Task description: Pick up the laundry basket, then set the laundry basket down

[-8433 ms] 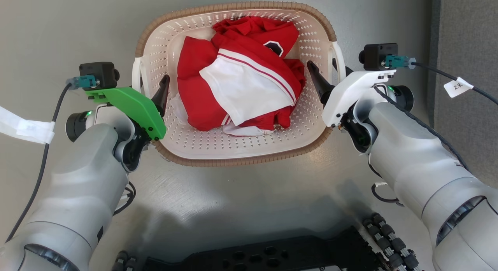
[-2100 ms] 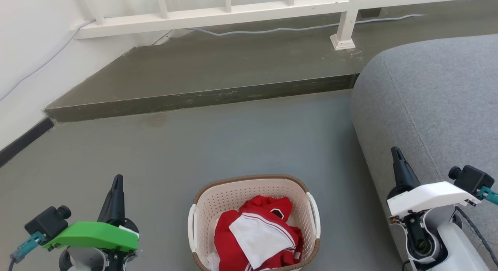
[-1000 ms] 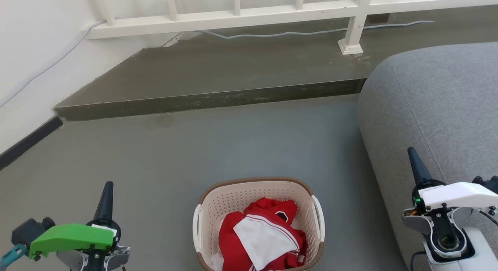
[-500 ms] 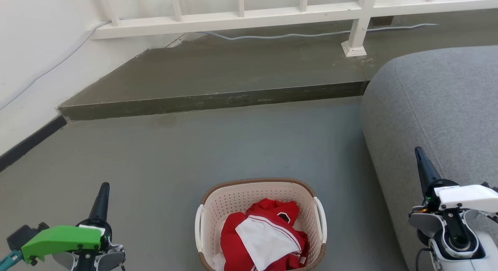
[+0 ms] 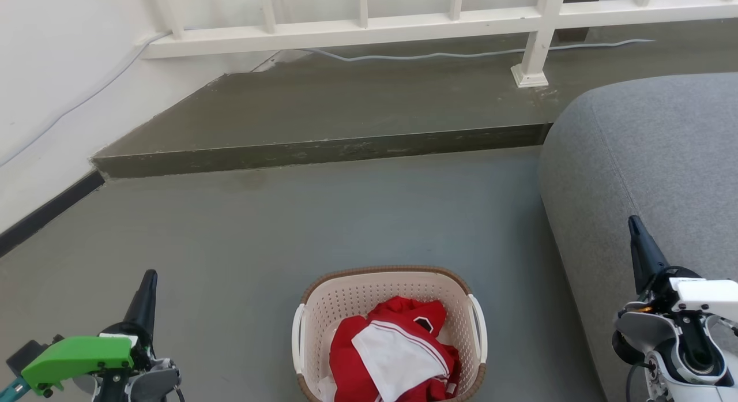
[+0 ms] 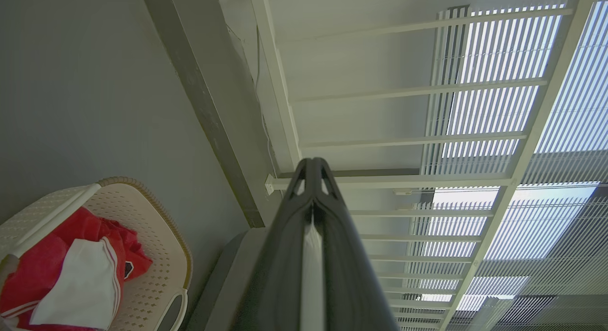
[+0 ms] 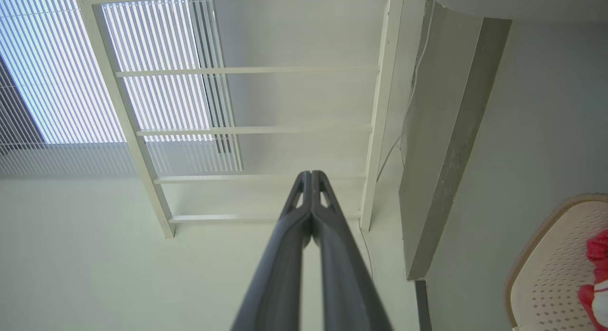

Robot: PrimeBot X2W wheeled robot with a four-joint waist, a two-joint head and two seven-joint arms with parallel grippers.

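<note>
Floor point(image 5: 346, 217) first: grey concrete takes up most of the head cam. Grey sofa point(image 5: 663, 160) bulges in from 3 o'clock, w/ a raised concrete step point(image 5: 346, 108) running across at 12. On top of that there's a white railing point(image 5: 403, 24).

Laundry basket point(image 5: 357, 295) sits on the floor at 6 o'clock in the head cam, upright, just beside the sofa but not touching it afaict. It's well apart from both arms. Red and white clothes point(image 5: 398, 356) are bunched inside.

Left gripper point(image 5: 151, 273) pokes up at 7 o'clock and right gripper point(image 5: 636, 226) at 4 o'clock, in front of the sofa. From the head cam each one reads as a single dark spike, so the gap is hard to judge there. The wrist cams sort it out: on both, the two fingers are pressed tip to tip w/ nothing between them.

Wrist cams also add slatted blinds w/ daylight behind the rails. Left wrist has the basket at 8 o'clock, clothes and one white handle visible. Right wrist catches a slice of rim and perforated wall at 4 o'clock, plus a scrap of red.

Thin grey cable point(image 5: 461, 55) snakes along the step under the railing.
</note>
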